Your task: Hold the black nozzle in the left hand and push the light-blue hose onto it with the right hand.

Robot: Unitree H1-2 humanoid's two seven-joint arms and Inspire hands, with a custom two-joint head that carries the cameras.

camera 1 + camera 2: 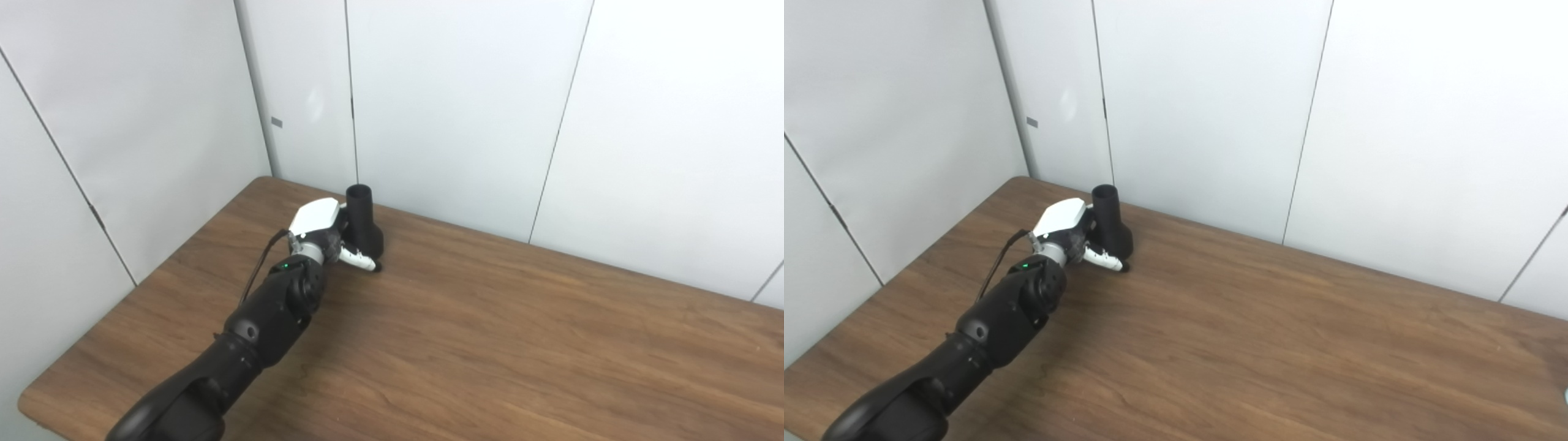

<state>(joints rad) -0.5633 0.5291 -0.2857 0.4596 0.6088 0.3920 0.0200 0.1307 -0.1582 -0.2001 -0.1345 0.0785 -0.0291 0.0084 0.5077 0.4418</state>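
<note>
The black nozzle (pixel 362 223) stands upright on the wooden table (pixel 490 331) near the back wall, narrow neck up and wide base down. My left hand (pixel 327 236) is pressed against its left side. The white thumb (pixel 360 258) lies across the front of the base, and the other fingers are hidden behind the nozzle. The hand looks closed around the base, which rests on the table. Only a bit of the light-blue hose shows, at the right edge of my right eye view, and my right hand is not in view.
White wall panels (pixel 465 110) rise close behind the nozzle and along the table's left side. The table's left front corner (pixel 27 401) is near my left arm. Bare wood stretches to the right of the nozzle.
</note>
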